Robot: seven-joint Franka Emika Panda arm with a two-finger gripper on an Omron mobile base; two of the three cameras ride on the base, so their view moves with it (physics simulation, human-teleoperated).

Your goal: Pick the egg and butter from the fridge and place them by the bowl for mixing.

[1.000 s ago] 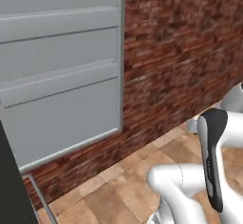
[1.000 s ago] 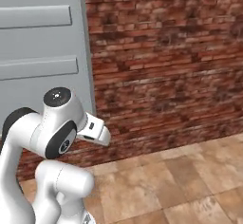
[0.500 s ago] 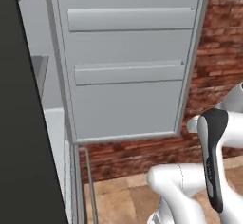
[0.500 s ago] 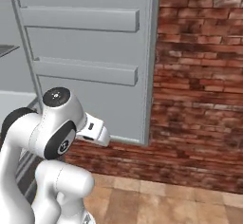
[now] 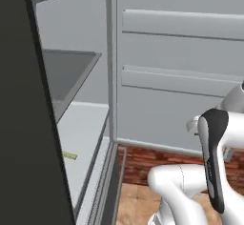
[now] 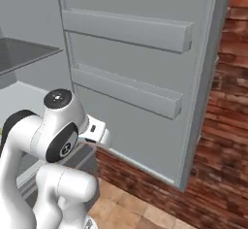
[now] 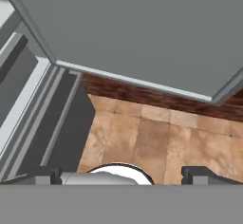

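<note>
The fridge point(image 5: 76, 81) stands open, its light grey inside and shelves at the left of the left base view. Its door point(image 6: 131, 77), with two shelf rails, swings out in front of me. A thin pale-yellow stick, the butter point(image 5: 69, 155), lies on a light shelf low in the fridge. My gripper point(image 7: 122, 174) points down at the tiled floor by the door's lower edge point(image 7: 142, 83). It is open, its fingertips point(image 7: 56, 174) wide apart with nothing between them. The egg and the bowl are out of view.
A dark outer fridge side point(image 5: 24, 124) fills the left edge close to the base. A red brick wall point(image 6: 227, 126) runs behind the door at the right. Brown floor tiles point(image 7: 156, 137) lie under the hand, with the fridge's grey sill point(image 7: 38, 109) to their left.
The whole picture has shifted as the base moved: the brick wall slid away right, and more of the open fridge came into view. The arm keeps its pose, gripper still open.
</note>
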